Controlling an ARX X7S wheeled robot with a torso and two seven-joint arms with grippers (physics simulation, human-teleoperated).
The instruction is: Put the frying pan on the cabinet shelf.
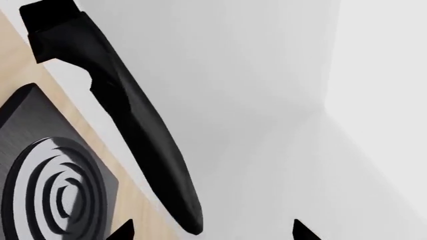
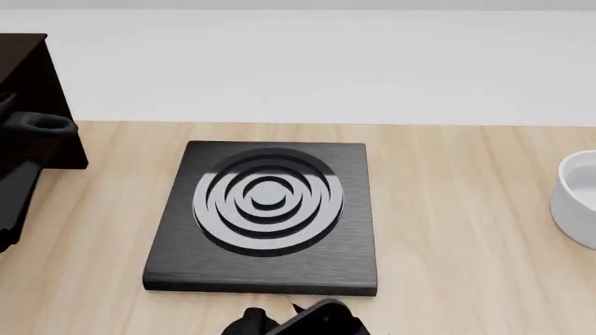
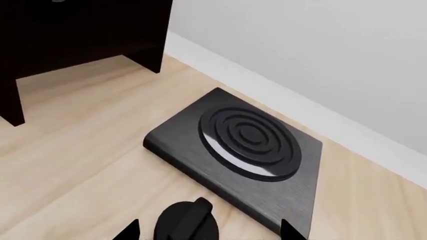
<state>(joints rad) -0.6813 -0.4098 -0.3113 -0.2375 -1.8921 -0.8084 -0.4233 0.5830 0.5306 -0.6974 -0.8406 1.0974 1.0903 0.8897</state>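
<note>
The frying pan's long black handle (image 1: 133,125) runs across the left wrist view, and its tip lies between my left gripper's (image 1: 213,231) fingertips without touching either. That gripper is open and empty. The pan's round body is hidden. In the head view a black loop end (image 2: 42,124) sticks out beside the dark cabinet (image 2: 24,91) at the far left. The cabinet (image 3: 80,35) also shows in the right wrist view, its shelf in deep shadow. My right gripper (image 3: 208,232) is open, low over the table in front of the stove plate.
A square black stove plate (image 2: 265,213) with concentric rings lies mid-table and also shows in both wrist views (image 1: 47,185) (image 3: 243,145). A white bowl (image 2: 577,202) stands at the right edge. A small rounded black object (image 3: 187,222) sits beyond my right fingertips. A white wall runs behind.
</note>
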